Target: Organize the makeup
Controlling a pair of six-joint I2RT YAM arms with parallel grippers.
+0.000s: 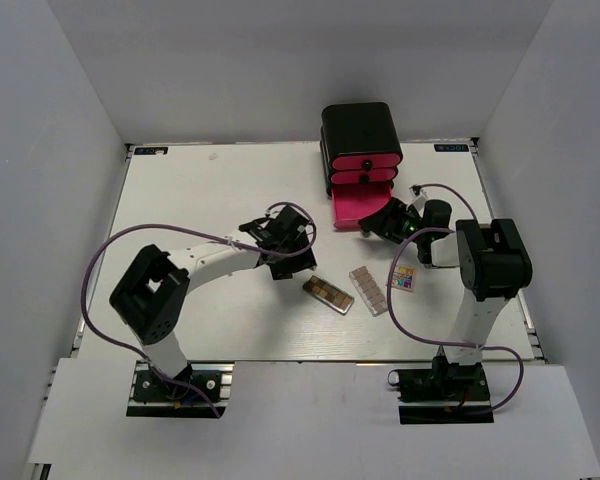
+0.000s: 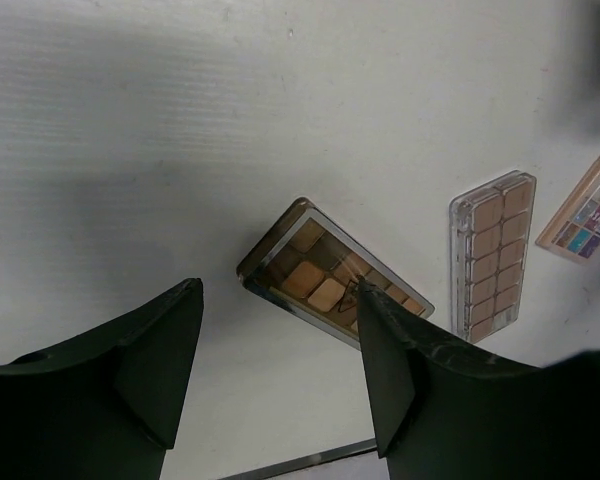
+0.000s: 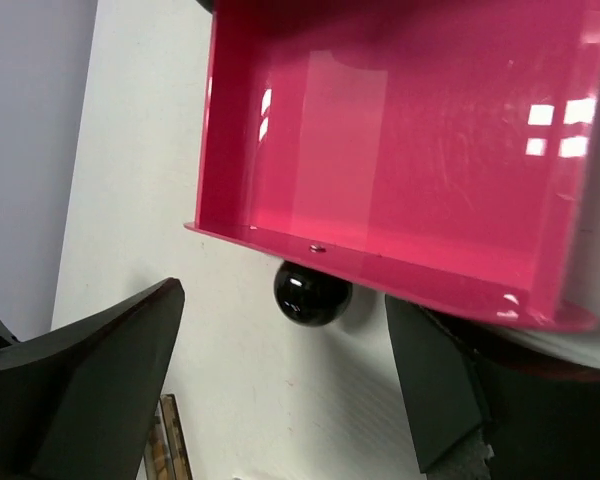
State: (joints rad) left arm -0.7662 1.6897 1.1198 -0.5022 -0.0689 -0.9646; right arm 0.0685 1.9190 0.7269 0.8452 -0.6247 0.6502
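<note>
The brown palette point(image 1: 328, 294) lies flat mid-table, with the clear pinkish palette point(image 1: 368, 290) and the small multicolour palette point(image 1: 405, 278) to its right. My left gripper point(image 1: 285, 262) hovers open just left of the brown palette point(image 2: 330, 280), nothing between its fingers point(image 2: 160, 350). The clear pinkish palette point(image 2: 492, 255) and the multicolour palette point(image 2: 585, 210) lie further right in the left wrist view. My right gripper point(image 1: 375, 222) stands open at the pulled-out pink drawer point(image 3: 400, 150), which is empty. Its fingers point(image 3: 100, 380) flank the black knob point(image 3: 312, 292) without touching it.
The black box point(image 1: 360, 130) with pink drawers stands at the back centre, its bottom drawer point(image 1: 352, 208) drawn out toward me. White walls close in the table point(image 1: 180, 200) on three sides. A purple cable loops from each arm.
</note>
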